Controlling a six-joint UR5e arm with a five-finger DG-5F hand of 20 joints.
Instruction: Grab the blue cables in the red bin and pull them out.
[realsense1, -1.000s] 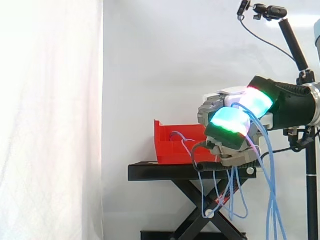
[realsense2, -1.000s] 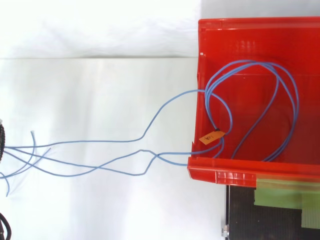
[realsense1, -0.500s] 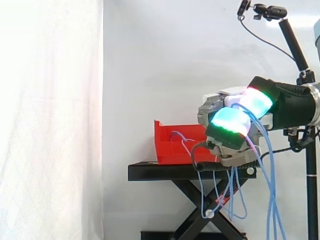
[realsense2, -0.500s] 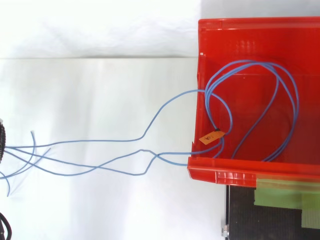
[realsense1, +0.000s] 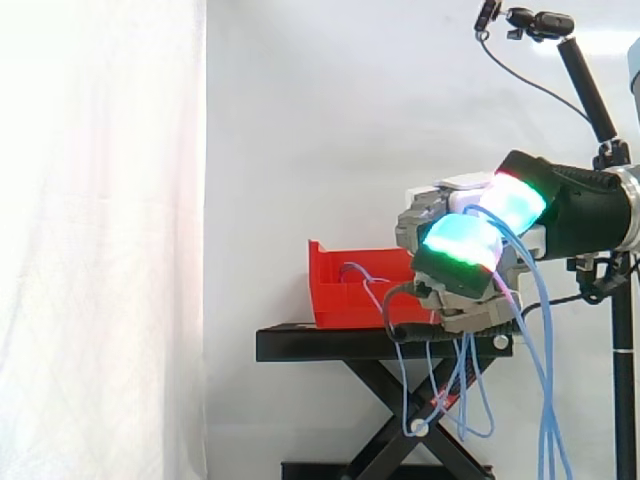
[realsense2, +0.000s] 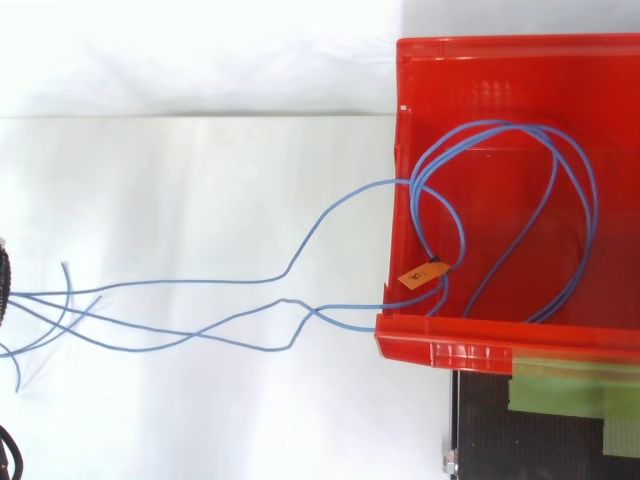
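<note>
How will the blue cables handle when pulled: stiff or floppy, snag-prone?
Probably floppy: the cables droop in slack loops below the hand. Likely light, being thin strands. They may snag: inside the bin they coil and cross, and an orange tag sits by the wall they run over.

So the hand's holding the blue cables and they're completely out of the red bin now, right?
Not completely out. The hand does hold the blue cables, but the top view shows their loops lying inside the red bin, with strands trailing over its edge.
</note>
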